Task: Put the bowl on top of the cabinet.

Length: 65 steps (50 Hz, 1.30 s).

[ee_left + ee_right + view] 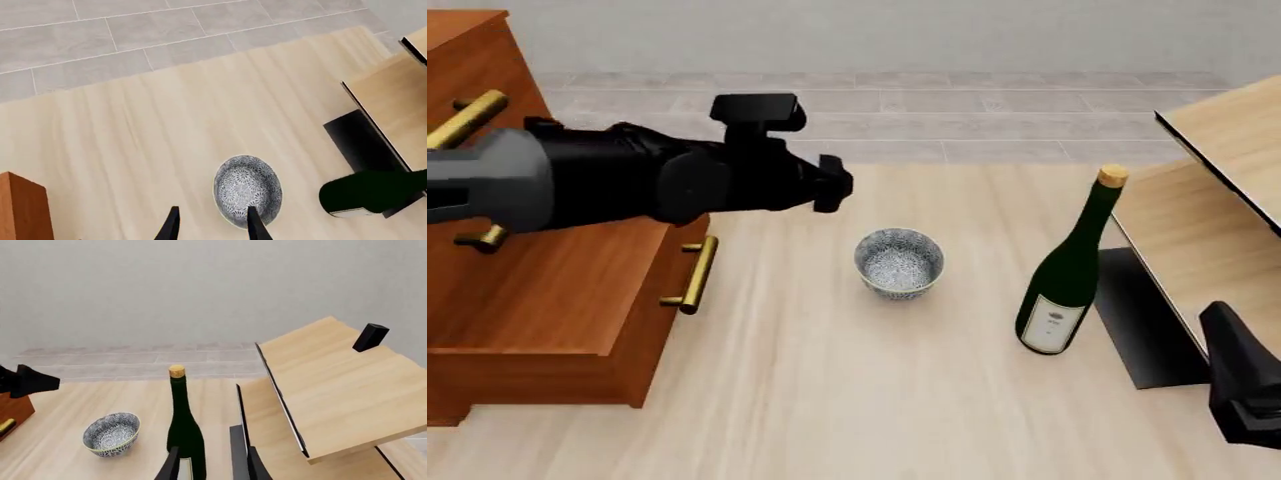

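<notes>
The small grey-white speckled bowl (pixel 898 262) stands upright on the pale wooden table, between the cabinet and a wine bottle. The reddish-brown cabinet (pixel 547 300) with brass handles fills the left side. My left gripper (pixel 831 185) hovers above the table, just left of and higher than the bowl. In the left wrist view it (pixel 212 227) is open and holds nothing, and the bowl (pixel 248 190) lies just past one fingertip. My right gripper (pixel 212 467) is open and empty, low at the front right, with the bowl (pixel 112 433) off to one side.
A dark green wine bottle (pixel 1068 270) with a cork stands upright to the right of the bowl. Pale light-wood furniture (pixel 1214 190) with a dark edge occupies the right side. The bottle (pixel 183 435) stands directly ahead of the right fingers.
</notes>
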Tool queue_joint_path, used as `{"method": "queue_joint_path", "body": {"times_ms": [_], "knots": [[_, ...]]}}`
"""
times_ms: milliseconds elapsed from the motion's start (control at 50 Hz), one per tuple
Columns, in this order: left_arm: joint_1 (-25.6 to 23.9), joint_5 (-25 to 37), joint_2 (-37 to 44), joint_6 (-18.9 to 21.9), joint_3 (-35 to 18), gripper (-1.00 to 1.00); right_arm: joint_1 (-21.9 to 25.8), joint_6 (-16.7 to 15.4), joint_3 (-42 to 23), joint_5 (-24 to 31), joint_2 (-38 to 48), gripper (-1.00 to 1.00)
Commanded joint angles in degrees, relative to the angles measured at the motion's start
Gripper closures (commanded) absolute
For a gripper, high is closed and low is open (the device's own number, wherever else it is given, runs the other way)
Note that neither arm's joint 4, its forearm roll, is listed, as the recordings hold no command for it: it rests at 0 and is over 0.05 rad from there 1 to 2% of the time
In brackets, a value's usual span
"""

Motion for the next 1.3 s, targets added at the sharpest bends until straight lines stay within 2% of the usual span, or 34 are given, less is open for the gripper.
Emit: {"method": "queue_joint_path", "body": {"times_ms": [20, 160, 300, 760, 1300], "knots": [[1.05, -2.43, 7.18, -3.13, -3.23, -1.00, -0.02, 0.21, 0.00, 0.19, -0.49, -1.00], [2.00, -4.50, 12.34, -5.18, -4.50, -1.00, -0.15, 0.33, -0.04, 0.51, -1.00, -1.00], [1.44, -6.07, 14.13, -6.13, -3.72, -1.00, -0.19, 0.40, 0.01, 0.39, -0.99, -1.00], [-1.56, -8.76, 16.06, -8.31, -2.52, -1.00, -0.23, 0.26, 0.01, 0.60, -1.50, -1.00], [-1.43, -11.36, 18.84, -9.00, -2.57, -1.00, -0.30, 0.47, -0.02, 0.54, -1.68, -1.00]]}}
